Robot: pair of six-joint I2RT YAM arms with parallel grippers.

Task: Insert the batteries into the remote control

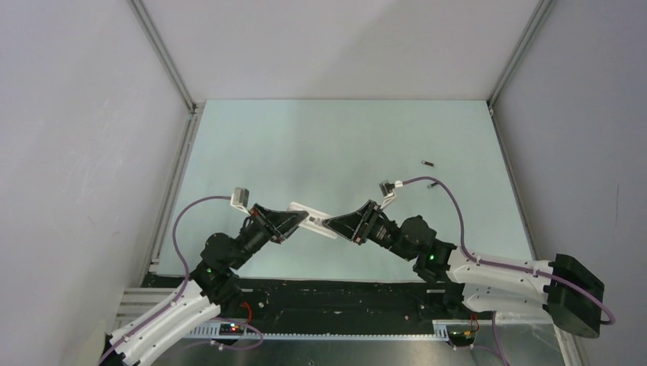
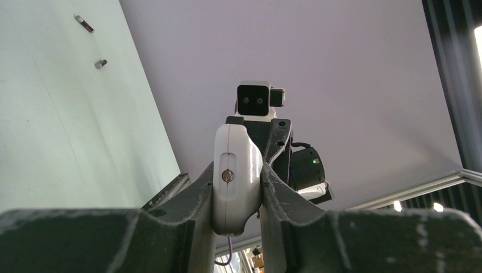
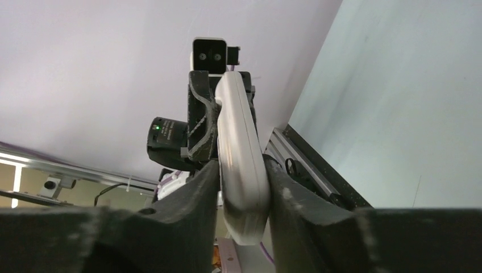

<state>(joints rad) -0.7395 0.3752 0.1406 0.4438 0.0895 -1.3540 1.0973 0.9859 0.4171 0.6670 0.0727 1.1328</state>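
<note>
The slim white rectangular plastic remote control (image 1: 314,220) is in the air above the pale green desk (image 1: 305,145), carried as a bridge between the two arms. The left fingers (image 2: 196,193) are clamped on one end of it and the right fingers (image 3: 200,187) are opening around the other end, the left pair pressing both long sides with no gap that I can see. From the right wrist view the remote control stands on its edge between the pads. I cannot tell from any view if the battery recess in its back is open or covered. The two tiny dark cylindrical batteries (image 1: 429,162) lie on the desk beyond the right fingers and to their outer side, well apart from them and near to each other. I judge that the step in hand is to pass or turn the remote control so that its back comes upward. To do this well, one pair of fingers should hold firm while the other loosens, and the arms should not pull or twist against each other, because the thin body may slip or bend. It should then be laid flat, near the batteries.
</note>
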